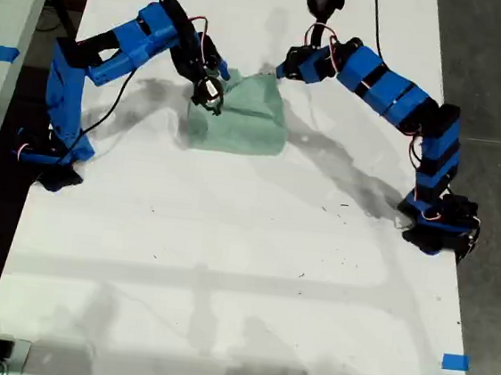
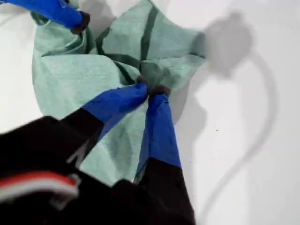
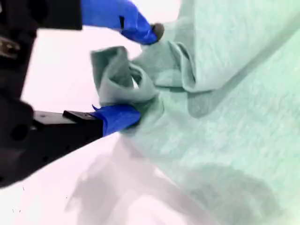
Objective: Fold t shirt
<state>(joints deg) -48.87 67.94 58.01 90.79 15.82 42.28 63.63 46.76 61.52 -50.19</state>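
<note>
First gripper [image 1: 209,94], on the arm at the exterior view's right: pincer clamped together on a pinch of t shirt [image 1: 244,120]. The first wrist view shows the tips [image 2: 150,89] closed on a raised peak, with creases radiating from it.

The t shirt lies crumpled on the bench [image 1: 224,265], between the two arms and nearer the bench edge at the exterior view's top. It's a rough rectangle, not spread flat.

Second gripper [image 1: 285,69], on the arm at the exterior view's left: at the shirt corner, jaws apart around a bunched fold [image 3: 145,73]. The lower finger is against the cloth but nothing is clamped.

Risks, as judged from here:
- The first gripper's pinch looks thin, so a sideways pull could slip it out.
- If the second gripper closes on the bunch, it may grab several layers and the fold goes crooked.
- If only one side lifts, the shirt drags and wads up further.
- The grippers are near each other, so crossing paths could make them collide.
</note>
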